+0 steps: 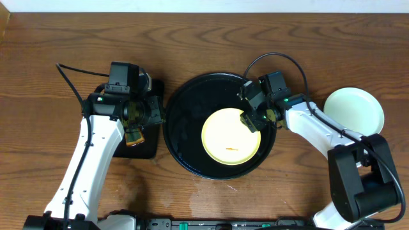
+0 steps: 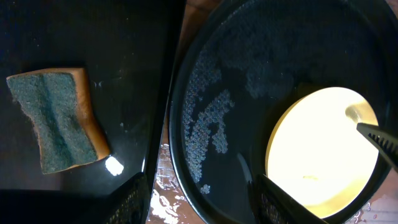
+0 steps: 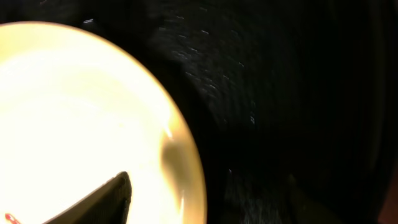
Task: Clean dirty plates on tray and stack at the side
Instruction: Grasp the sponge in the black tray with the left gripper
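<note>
**Overhead:** the smeared pale yellow plate (image 1: 231,136) lies in the round tray (image 1: 182,121). A second pale plate (image 1: 354,110) sits aside on the tabletop (image 1: 64,38).

**Left wrist:** my left end effector (image 2: 205,205) is released and empty, with the sponge (image 2: 56,121) ungrasped.

**Right wrist:** my right end effector (image 3: 208,186) is spread astride the yellow plate's rim. I judge it should seat deeper before clenching.

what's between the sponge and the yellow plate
Left wrist view: bare rectangular tray, a strip of table, then wet floor of the round tray.

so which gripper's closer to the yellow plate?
Right. The right gripper straddles the yellow plate at its upper-right rim; the left gripper sits left of the tray, near the sponge.
</note>
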`<action>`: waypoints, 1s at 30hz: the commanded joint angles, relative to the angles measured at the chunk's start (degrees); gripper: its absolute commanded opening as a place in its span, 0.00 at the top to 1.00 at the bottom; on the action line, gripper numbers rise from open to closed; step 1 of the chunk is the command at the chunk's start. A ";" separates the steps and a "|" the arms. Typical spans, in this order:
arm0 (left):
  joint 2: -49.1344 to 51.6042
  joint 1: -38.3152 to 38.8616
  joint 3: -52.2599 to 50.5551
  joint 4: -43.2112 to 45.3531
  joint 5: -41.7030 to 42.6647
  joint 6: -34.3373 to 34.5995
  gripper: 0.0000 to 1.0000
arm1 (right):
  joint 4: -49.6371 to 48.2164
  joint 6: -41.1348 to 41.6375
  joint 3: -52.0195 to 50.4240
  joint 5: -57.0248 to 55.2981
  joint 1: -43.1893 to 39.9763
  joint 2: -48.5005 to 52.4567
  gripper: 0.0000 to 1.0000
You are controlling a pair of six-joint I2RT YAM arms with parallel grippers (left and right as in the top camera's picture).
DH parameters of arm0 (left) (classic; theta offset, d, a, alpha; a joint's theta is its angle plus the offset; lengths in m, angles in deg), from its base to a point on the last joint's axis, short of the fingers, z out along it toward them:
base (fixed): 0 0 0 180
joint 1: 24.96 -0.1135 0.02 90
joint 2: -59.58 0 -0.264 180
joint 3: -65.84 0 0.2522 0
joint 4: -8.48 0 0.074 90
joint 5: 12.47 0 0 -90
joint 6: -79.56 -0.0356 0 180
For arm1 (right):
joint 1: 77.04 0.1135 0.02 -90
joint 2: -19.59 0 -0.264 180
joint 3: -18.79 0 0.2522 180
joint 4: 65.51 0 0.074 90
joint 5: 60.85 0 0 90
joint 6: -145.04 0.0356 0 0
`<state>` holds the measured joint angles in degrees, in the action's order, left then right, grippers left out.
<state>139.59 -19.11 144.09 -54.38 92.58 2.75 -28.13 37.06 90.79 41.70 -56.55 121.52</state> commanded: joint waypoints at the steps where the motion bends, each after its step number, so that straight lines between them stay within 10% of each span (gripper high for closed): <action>1: 0.17 0.09 -0.24 -0.11 -0.37 -0.96 0.45 | -1.27 -6.51 -0.28 2.49 -0.24 2.43 0.45; 7: 0.17 0.09 -0.24 -0.13 -0.37 -0.96 0.45 | -3.43 1.66 -0.28 0.70 -0.26 5.27 0.98; 18: 0.17 0.07 -0.24 -0.11 -0.81 -0.98 0.45 | 6.88 51.43 -0.07 -8.39 -3.06 2.51 0.99; 23: 0.17 0.09 -0.24 -0.11 -0.81 -0.98 0.45 | 8.63 46.64 -0.07 -6.34 -3.76 2.32 0.96; 25: 0.17 0.09 -0.24 -0.11 -0.81 -0.98 0.45 | 6.82 39.32 -0.07 -6.34 -3.74 2.32 0.59; 30: 0.17 0.09 -0.26 -0.11 -1.95 -0.96 0.45 | 1.79 18.84 -0.09 -6.29 -3.74 2.34 0.73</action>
<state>139.59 -19.11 144.09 -54.36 92.15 2.75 -25.18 69.26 91.18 37.05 -59.74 123.48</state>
